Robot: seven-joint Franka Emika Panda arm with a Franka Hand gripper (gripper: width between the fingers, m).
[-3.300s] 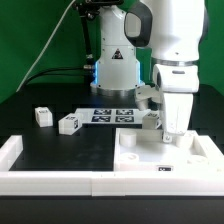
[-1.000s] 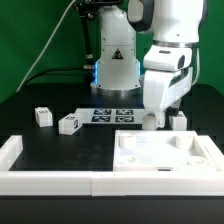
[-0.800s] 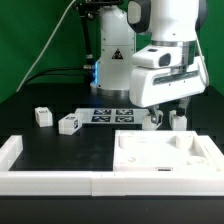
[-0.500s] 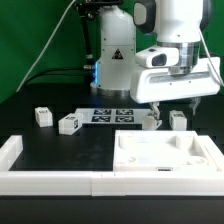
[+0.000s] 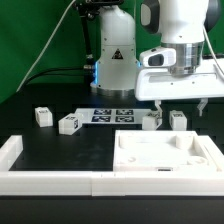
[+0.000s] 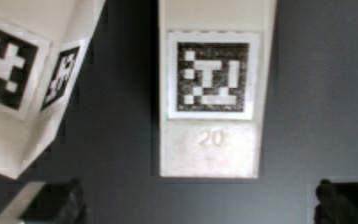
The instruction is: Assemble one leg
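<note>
Up it comes: the gripper (image 5: 183, 103) has lifted away from the square white top (image 5: 165, 152), where it sat low a few seconds back. It has turned its wrist round and now hangs just behind that top's far edge. The fingers (image 6: 51, 203) are spread wide with nothing held. In the wrist view both tips frame bare table, and the leg (image 6: 211, 95) lies dead centre ahead of them, tag facing up, the number 20 printed beneath.

In the exterior view that's the leg just beyond the top's far edge, toward that view's right. A neighbour leg (image 5: 152, 120) sits just beside it, also behind the top. Two more wait well apart from the top on the exterior view's left, the outer leg (image 5: 41, 116) and the inner leg (image 5: 69, 123).

This looks like the line-up for a pick. Nothing is grasped yet, so the task is still at an early stage. The next move calls for a shift forward over the leg, then a drop and a squeeze on the leg's sides, and the finger nearest the neighbour leg could clip it
</note>
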